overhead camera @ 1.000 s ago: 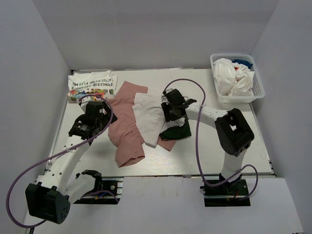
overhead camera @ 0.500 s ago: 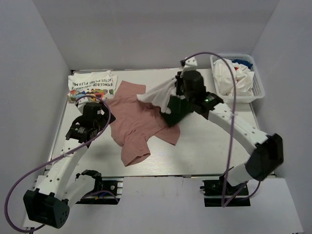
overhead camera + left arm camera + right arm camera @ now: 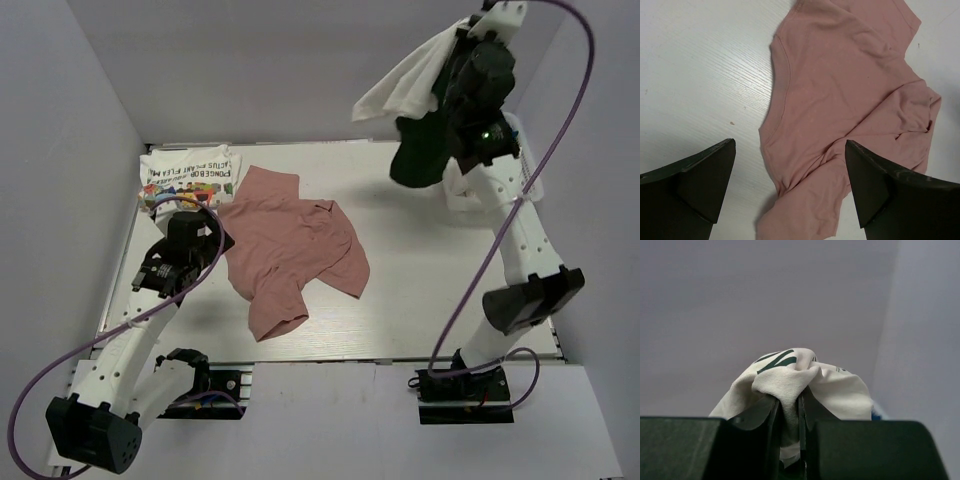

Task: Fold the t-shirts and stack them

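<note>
A dusty-pink t-shirt (image 3: 295,250) lies crumpled and spread in the middle of the table. My left gripper (image 3: 205,215) hovers open well above its left edge; in the left wrist view the pink t-shirt (image 3: 850,95) fills the space between the wide-apart fingers of the left gripper (image 3: 790,144). My right gripper (image 3: 462,40) is raised high at the back right, shut on a white t-shirt (image 3: 400,85) with dark green lettering. A dark green t-shirt (image 3: 420,150) hangs below it. In the right wrist view the white t-shirt (image 3: 790,375) is pinched in the right gripper (image 3: 790,415).
A folded white t-shirt with colourful print (image 3: 185,172) lies at the back left corner. The white lattice basket (image 3: 531,172) stands at the back right, mostly hidden behind the raised right arm. Grey walls enclose the table on three sides.
The right gripper closed on the white t-shirt and swung it, with the dark green one, up off the pink t-shirt to the back right. The left arm barely moved.
</note>
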{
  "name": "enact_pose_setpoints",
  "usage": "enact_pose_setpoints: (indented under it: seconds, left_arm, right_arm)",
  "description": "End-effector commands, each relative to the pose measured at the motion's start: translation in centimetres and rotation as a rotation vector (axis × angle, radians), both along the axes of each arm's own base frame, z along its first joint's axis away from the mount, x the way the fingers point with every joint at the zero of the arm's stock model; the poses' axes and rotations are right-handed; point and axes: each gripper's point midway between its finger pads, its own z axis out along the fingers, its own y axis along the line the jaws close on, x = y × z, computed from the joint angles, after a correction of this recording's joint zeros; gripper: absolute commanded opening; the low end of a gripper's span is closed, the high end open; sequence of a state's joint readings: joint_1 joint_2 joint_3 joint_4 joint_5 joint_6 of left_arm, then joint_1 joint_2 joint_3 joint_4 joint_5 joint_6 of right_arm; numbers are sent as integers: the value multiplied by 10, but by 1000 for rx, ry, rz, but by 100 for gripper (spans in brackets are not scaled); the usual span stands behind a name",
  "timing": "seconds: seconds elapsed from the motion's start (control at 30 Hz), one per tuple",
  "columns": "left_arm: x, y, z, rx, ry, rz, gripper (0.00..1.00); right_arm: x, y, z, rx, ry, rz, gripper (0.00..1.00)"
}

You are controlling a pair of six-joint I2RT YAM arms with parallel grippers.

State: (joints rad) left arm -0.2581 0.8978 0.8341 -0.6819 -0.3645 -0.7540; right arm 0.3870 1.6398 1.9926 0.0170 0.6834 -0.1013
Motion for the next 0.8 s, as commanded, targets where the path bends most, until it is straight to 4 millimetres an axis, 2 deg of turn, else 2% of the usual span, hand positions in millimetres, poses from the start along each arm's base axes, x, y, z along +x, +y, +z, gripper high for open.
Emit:
enact_pose_setpoints:
  seconds: [0.0, 0.03, 0.07, 0.1, 0.13, 0.17, 0.2, 0.23, 0.27, 0.3, 0.33, 0.37, 0.4, 0.43, 0.47, 0.5, 0.57, 0.6, 0.67, 0.7, 0.77]
  left_arm:
    - [2, 6, 9, 13, -17, 34, 100]
    - [2, 6, 7, 16, -7, 34, 100]
    - [3, 6, 4, 18, 2, 34, 100]
    - [3, 6, 4, 18, 2, 34, 100]
    - [4, 6, 1, 22, 14, 34, 100]
    - [4, 6, 1, 22, 14, 34, 100]
    - [5, 6, -2, 25, 27, 33, 100]
    - [7, 5, -2, 27, 31, 33, 100]
    - [7, 5, -2, 27, 31, 33, 100]
    - [8, 5, -6, 37, 45, 28, 100]
    - [8, 3, -9, 33, 60, 18, 100]
    - [10, 2, -8, 30, 50, 18, 100]
    - [11, 0, -11, 26, 64, 10, 100]
    - [13, 0, -7, 30, 54, 5, 100]
    - [13, 0, -10, 34, 67, 5, 100]
    - [15, -1, -10, 34, 70, 5, 100]
    - [14, 0, -14, 39, 87, 4, 100]
    - [16, -3, -10, 30, 81, -3, 100]
    - [17, -3, -9, 27, 72, -3, 100]
    - [16, -5, -13, 22, 82, -12, 100]
    - [15, -9, -16, 5, 88, -32, 100]
  right_arm:
    - [-14, -77, 71, 34, -195, -209, 0]
    - [-25, -88, 95, 48, -260, -234, 0]
    - [-15, -99, 91, 14, -250, -267, 0]
    - [-13, -114, 96, 10, -276, -301, 0]
    - [-10, -120, 96, -7, -276, -317, 0]
    - [1, -116, 92, -36, -274, -278, 0]
    - [5, -133, 88, -47, -265, -305, 0]
    - [17, -135, 70, -67, -223, -294, 0]
    - [29, -129, 63, -114, -206, -227, 0]
    - [52, -135, 21, -135, -115, -220, 0]
    - [64, -126, 7, -149, -89, -146, 0]
    - [79, -138, -21, -147, -30, -148, 0]
    - [94, -135, -67, -124, 80, -116, 0]
    - [107, -141, -90, -129, 126, -48, 0]
    - [117, -140, -117, -79, 166, -15, 0]
    - [126, -140, -162, -65, 251, 17, 0]
    - [132, -141, -192, 2, 295, 87, 0]
    - [136, -143, -231, 28, 368, 94, 0]
    - [135, -160, -256, 100, 409, 54, 0]
    - [134, -166, -288, 148, 463, 33, 0]
    - [134, -172, -339, 194, 566, 17, 0]
